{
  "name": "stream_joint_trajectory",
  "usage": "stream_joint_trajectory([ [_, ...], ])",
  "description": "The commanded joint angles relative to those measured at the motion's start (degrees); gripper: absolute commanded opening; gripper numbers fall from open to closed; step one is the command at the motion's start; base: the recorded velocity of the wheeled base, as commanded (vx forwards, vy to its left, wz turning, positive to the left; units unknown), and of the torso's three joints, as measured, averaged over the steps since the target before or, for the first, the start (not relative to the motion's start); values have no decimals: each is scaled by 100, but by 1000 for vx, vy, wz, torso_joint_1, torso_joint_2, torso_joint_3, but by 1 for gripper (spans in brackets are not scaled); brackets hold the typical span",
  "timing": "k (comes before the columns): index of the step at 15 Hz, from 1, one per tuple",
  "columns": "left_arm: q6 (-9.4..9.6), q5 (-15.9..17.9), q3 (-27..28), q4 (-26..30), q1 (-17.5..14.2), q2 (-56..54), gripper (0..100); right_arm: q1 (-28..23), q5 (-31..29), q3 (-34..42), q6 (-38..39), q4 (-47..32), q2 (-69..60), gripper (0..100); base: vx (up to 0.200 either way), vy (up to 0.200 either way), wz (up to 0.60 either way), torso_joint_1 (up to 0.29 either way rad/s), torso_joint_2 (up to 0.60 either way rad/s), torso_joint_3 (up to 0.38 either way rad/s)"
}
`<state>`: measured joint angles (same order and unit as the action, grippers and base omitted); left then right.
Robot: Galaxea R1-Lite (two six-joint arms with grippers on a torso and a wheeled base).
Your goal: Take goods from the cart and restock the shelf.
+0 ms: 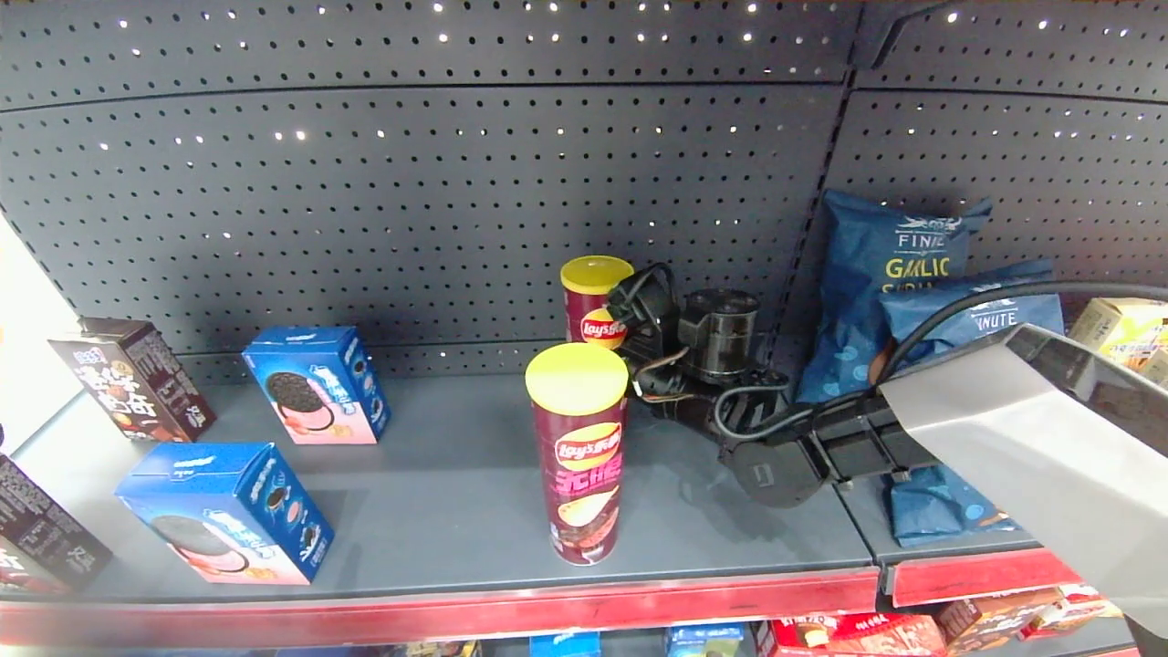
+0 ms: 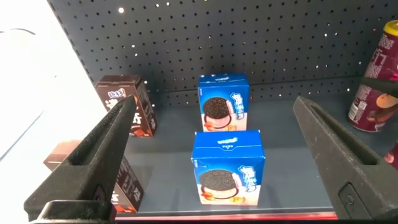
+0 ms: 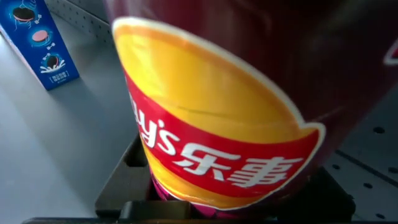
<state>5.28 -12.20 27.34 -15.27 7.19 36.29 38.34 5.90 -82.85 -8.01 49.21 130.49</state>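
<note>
Two maroon chip cans with yellow lids stand on the grey shelf (image 1: 438, 493). The front can (image 1: 578, 456) stands free near the red shelf edge. The rear can (image 1: 595, 306) stands upright close to the pegboard back, and my right gripper (image 1: 630, 315) is part shut at its side; in the right wrist view this can (image 3: 236, 112) sits very close against the gripper. My left gripper (image 2: 214, 102) hangs open and holds nothing in front of two blue cookie boxes (image 2: 222, 102) (image 2: 227, 165), with the cans (image 2: 376, 81) off to one side.
Blue cookie boxes (image 1: 317, 383) (image 1: 228, 511) and brown boxes (image 1: 132, 376) (image 1: 41, 538) stand on the shelf's left part. Blue snack bags (image 1: 876, 274) and a yellow box (image 1: 1122, 324) fill the right bay. More goods lie on the lower shelf (image 1: 858, 630).
</note>
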Motion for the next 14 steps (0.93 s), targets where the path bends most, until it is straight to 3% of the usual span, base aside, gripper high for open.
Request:
stream_joint_trajectory([
  [1,-1,-1,-10,-2,1,10,100,-2,-10,5,1,36,152,0,0,0,0,0,0,0],
  [8,-1,-1,-10,-2,1,10,100,-81,-10,-3,-8,44,144,0,0,0,0,0,0,0],
  [9,-1,-1,-36,-2,1,10,100,-90,-19,5,-8,36,126,100,0,0,0,0,0,0],
  [14,-1,-1,-80,-11,1,1,100,-72,-63,181,-8,44,-164,100,0,0,0,0,0,0],
])
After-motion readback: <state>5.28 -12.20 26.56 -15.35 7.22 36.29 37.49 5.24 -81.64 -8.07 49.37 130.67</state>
